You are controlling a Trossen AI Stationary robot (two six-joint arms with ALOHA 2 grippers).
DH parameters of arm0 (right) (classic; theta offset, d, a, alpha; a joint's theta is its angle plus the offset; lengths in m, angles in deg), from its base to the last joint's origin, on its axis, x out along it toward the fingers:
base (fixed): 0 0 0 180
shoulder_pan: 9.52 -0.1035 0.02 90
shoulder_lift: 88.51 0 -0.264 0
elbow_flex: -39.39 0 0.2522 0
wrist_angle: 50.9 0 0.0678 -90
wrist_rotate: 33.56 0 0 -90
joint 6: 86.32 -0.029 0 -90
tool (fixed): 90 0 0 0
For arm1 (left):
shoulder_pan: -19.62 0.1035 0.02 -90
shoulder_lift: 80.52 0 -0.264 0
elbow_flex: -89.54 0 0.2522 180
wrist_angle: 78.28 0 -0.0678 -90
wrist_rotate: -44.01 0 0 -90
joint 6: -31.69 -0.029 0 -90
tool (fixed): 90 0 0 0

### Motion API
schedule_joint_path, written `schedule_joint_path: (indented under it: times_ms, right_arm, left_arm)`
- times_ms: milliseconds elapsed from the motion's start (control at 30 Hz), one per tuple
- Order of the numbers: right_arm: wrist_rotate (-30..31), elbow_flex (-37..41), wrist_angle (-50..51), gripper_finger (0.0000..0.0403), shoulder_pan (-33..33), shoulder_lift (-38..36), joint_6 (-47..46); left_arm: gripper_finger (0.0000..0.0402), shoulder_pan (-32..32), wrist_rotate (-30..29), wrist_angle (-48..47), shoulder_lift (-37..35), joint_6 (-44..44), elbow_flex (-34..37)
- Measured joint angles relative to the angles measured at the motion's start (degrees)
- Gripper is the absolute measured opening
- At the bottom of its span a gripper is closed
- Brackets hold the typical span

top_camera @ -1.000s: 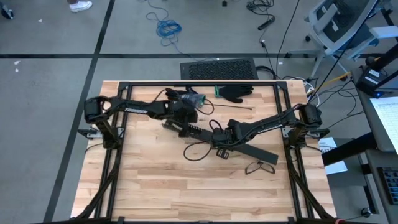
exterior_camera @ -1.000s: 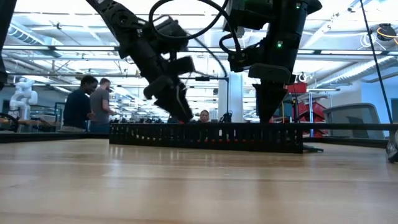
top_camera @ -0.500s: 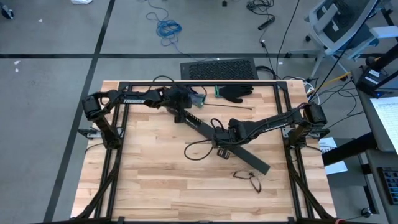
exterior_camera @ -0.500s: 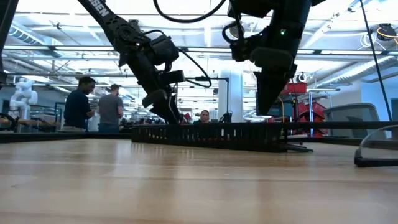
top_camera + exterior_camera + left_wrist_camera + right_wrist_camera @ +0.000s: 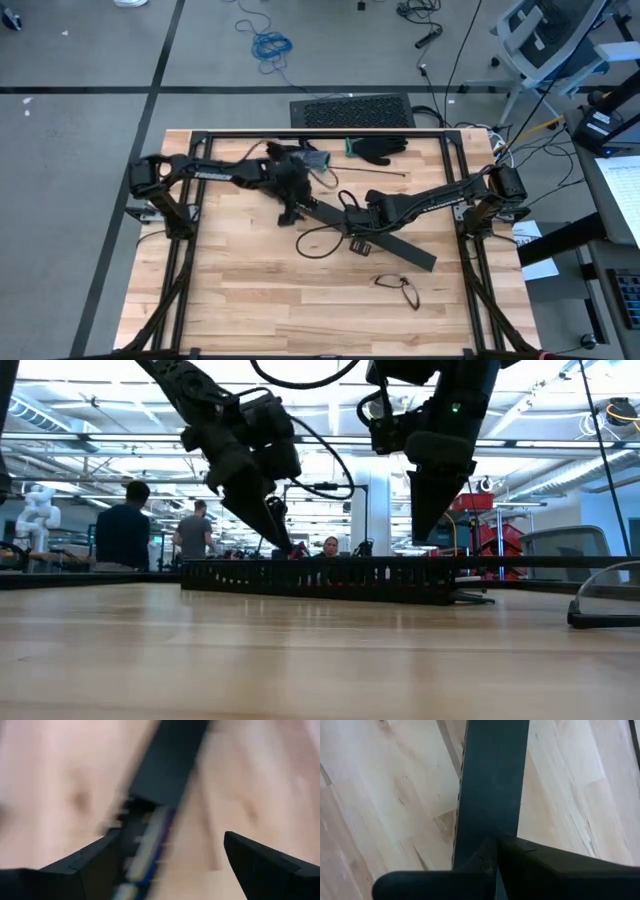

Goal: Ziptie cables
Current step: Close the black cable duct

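Black slotted duct (image 5: 370,232) lies diagonally across the middle of the wooden bench (image 5: 250,300), from near my left end effector (image 5: 292,212) down toward the right front. My left end effector is at the upper end of this duct, and its fingers (image 5: 85,862) stand wide apart, with nothing held between them. In the left wrist view the picture is blurred, but I see the duct end between my fingers and some coloured lines, blue and yellow, inside it; these seem to be the cables (image 5: 147,855). In the low view a small red spot of the cables (image 5: 297,552) shows at the top edge of the duct, just under my left fingertips.

My right end effector (image 5: 352,222) is clenched, and it hovers just above the middle part of the duct; the right wrist view shows its closed fingers (image 5: 485,865) above the dark duct surface.

A black glove (image 5: 383,147) lies at the far edge of the bench, and a thin black wire loop (image 5: 400,289) lies near the front right.
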Motion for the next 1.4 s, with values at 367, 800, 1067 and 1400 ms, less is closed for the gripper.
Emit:
schedule_joint_path:
  times_ms: [367,800,1067,1400]
  right_arm:
    - [0.29,-1.60,-2.51,0.0000,0.00,-9.50,2.00]
    - [12.57,-1.70,-0.65,0.0000,3.76,-18.13,-2.99]
    - [14.29,-1.68,-2.57,0.0000,7.25,-15.89,-6.45]
    - [14.29,-1.68,-3.51,0.0000,7.15,-15.23,-6.68]
  left_arm:
    - [0.0343,-8.56,0.02,-0.45,-8.55,2.62,-4.14]
    - [0.0343,17.17,-17.99,7.15,-13.79,-12.52,-16.09]
    - [0.0343,26.92,-13.36,-17.55,1.04,-12.38,-15.23]
    - [0.0305,18.31,-6.26,-22.23,8.41,-11.11,-14.45]
